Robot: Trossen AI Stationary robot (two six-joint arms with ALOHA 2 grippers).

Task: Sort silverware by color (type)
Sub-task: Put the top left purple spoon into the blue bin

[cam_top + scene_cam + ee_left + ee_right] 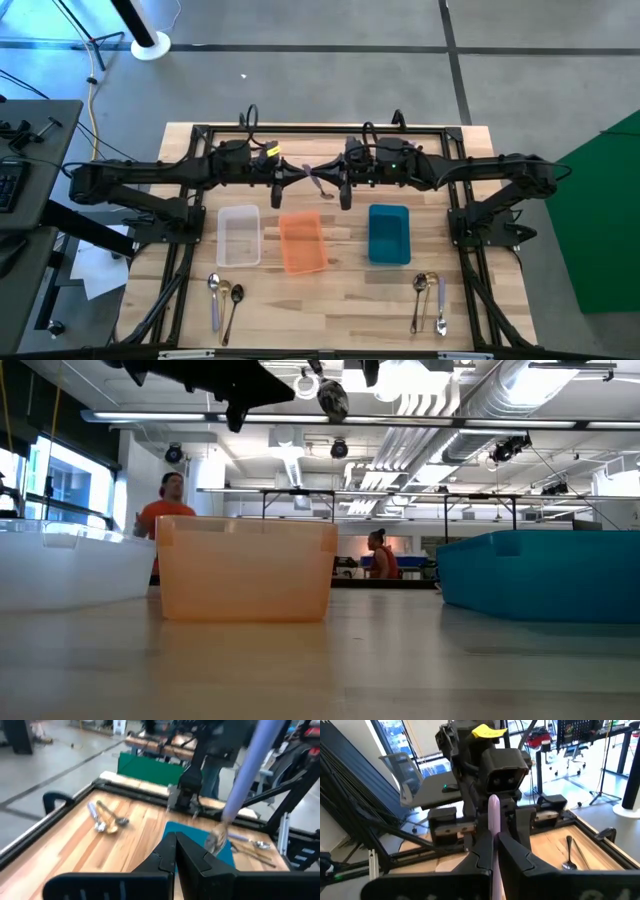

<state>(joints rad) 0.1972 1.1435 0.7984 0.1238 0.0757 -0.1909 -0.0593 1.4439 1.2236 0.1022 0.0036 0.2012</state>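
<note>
Lilac-handled spoon [320,184] is hanging in the air above the orange tray [301,242], near the worktop's back edge. I am holding its handle in my right gripper [344,196], clamped shut; my left gripper [278,192], closed and empty, is hovering just opposite, bowl pointing down.

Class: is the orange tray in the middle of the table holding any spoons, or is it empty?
Empty. In the high view the orange tray shows only its bare floor; the spoons lie in two groups on the table.
</note>
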